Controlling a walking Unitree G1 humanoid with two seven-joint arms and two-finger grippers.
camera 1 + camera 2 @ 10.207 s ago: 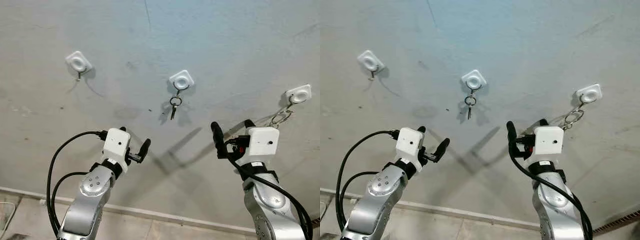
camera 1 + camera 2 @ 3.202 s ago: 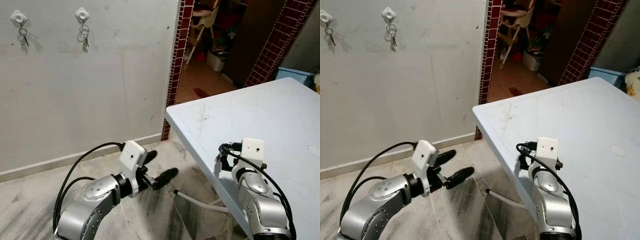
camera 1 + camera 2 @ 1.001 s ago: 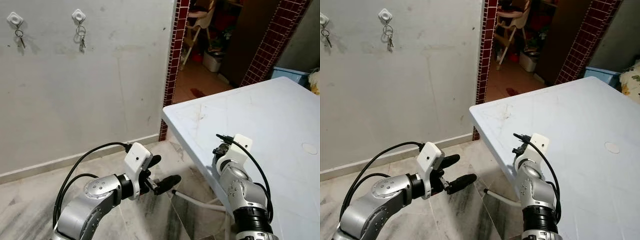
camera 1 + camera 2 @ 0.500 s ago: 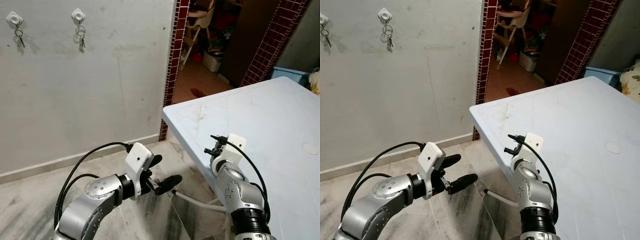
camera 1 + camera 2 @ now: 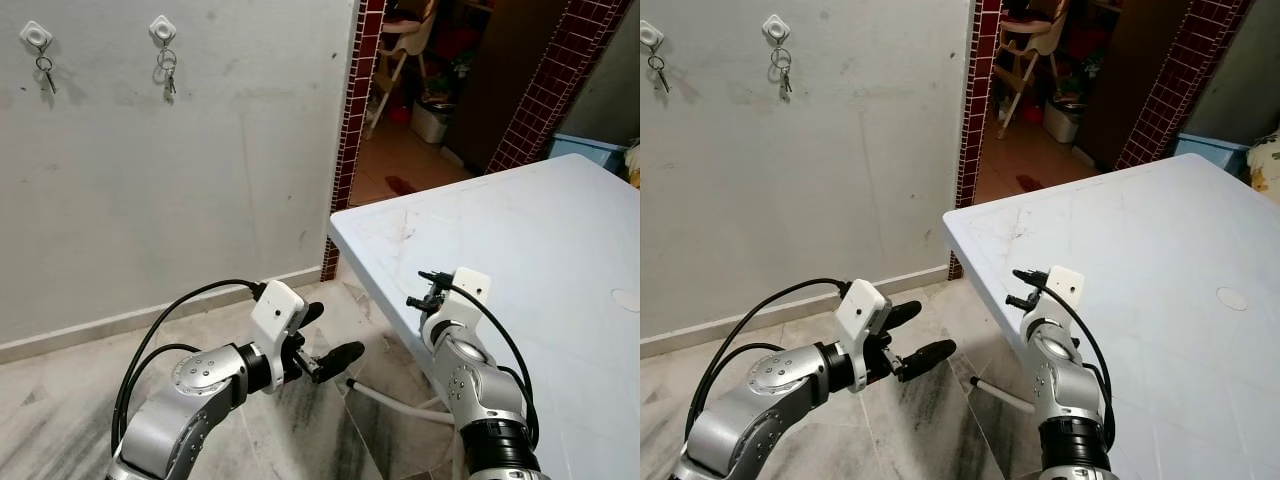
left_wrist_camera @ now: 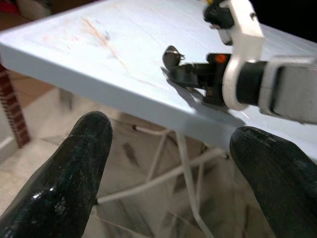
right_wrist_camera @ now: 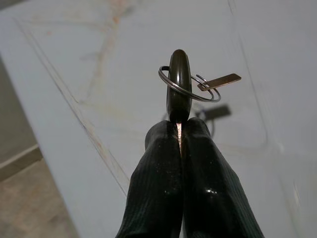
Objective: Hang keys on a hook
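My right gripper is shut on the blade of a dark-headed key; its steel ring and a small flat key hang a little above the white table, casting a shadow on it. From the head views this gripper sits over the table's near corner. My left gripper is open and holds nothing, at about table-top height over the floor left of the table. Its wrist view shows its fingers wide apart and the key beyond. Two white wall hooks at far upper left each carry keys.
A doorway framed by dark red tiled posts opens right of the grey wall, with a high chair beyond. White table legs cross the marble floor under the table corner. A blue bin stands behind the table.
Ten seconds ago I faced the hooks close up; now the view looks at the table. Over the last second the right wrist turned and shifted slightly left above the table edge.
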